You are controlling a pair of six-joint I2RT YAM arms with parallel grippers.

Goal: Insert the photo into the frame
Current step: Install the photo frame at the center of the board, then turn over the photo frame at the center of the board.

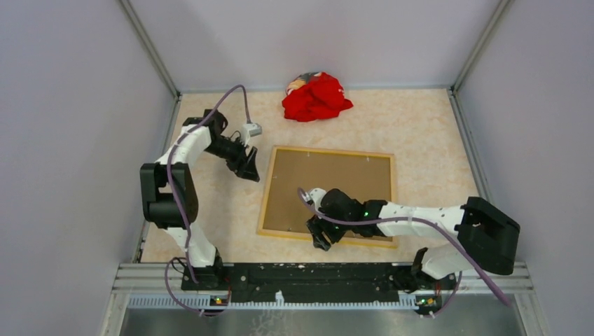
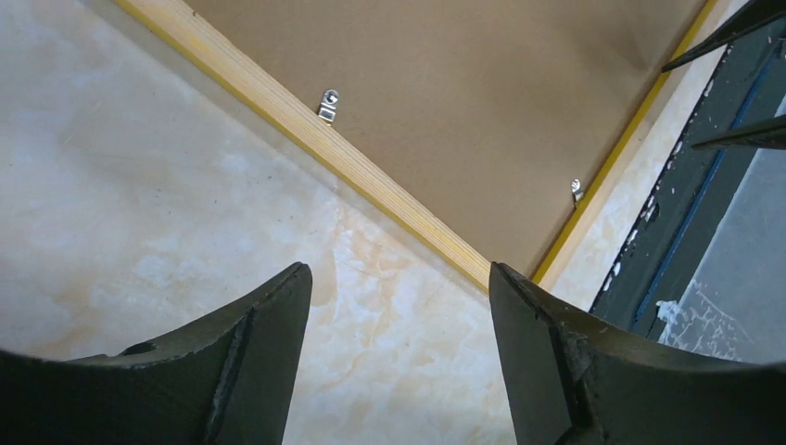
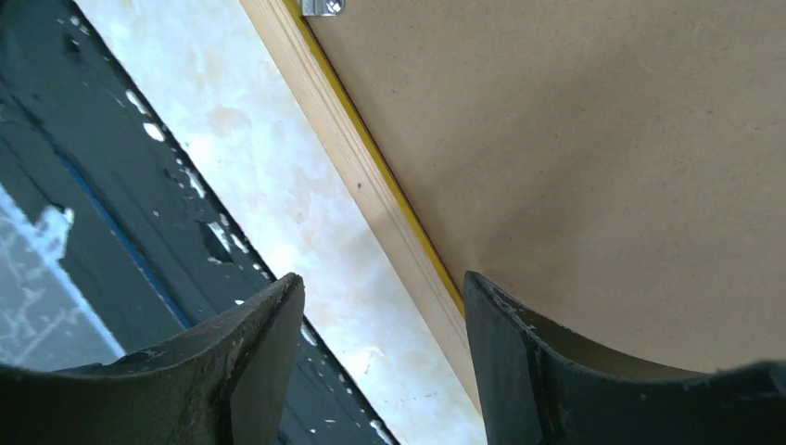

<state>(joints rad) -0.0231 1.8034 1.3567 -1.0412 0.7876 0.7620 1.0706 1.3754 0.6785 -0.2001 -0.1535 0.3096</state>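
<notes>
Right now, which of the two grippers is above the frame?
The right gripper: it straddles the near edge of the frame, while the left gripper hangs beside it, over bare table.

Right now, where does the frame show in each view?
Top: the frame lies mid-table, back up.
Left wrist: the frame crosses diagonally, top left to a corner at lower centre.
Right wrist: the frame slants from top left of centre to bottom centre.
Shared landmark: the brown backing board inside it.

Crumpled red cloth [image 1: 316,98] (far edge) on marbled table [image 1: 434,140]
</notes>
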